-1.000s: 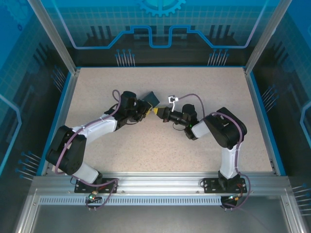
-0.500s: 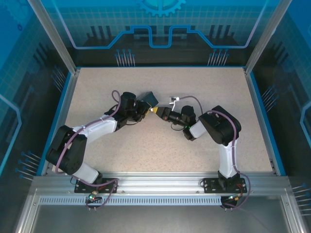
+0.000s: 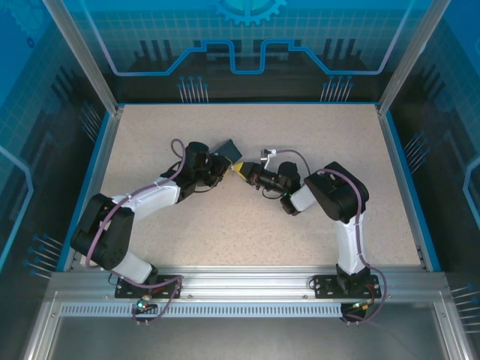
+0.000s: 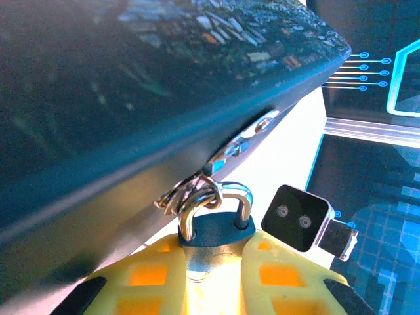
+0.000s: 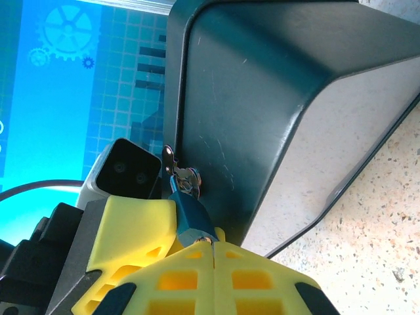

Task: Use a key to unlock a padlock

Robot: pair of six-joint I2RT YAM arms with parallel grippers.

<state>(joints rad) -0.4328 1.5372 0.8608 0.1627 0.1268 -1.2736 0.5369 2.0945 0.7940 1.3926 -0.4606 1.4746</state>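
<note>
Right end effector (image 5: 205, 252): one, fingers pressed together on a silvery sliver, apparently the key (image 5: 204, 240), one, tip at the lock's underside for insertion. Left end effector (image 4: 211, 251): one, pinching the padlock (image 4: 213, 231), one, apparently steadying it. Its shackle hangs through the hasp of the tin (image 5: 262, 98), one, tilted up off the worktop (image 3: 247, 217).

I am looking at a speckled tan table (image 3: 225, 232) sitting inside glowing blue walls (image 3: 247, 37). A blue rim (image 3: 420, 225) is running around it, and a silver rail (image 3: 247, 281) is lying along the near edge.
</note>
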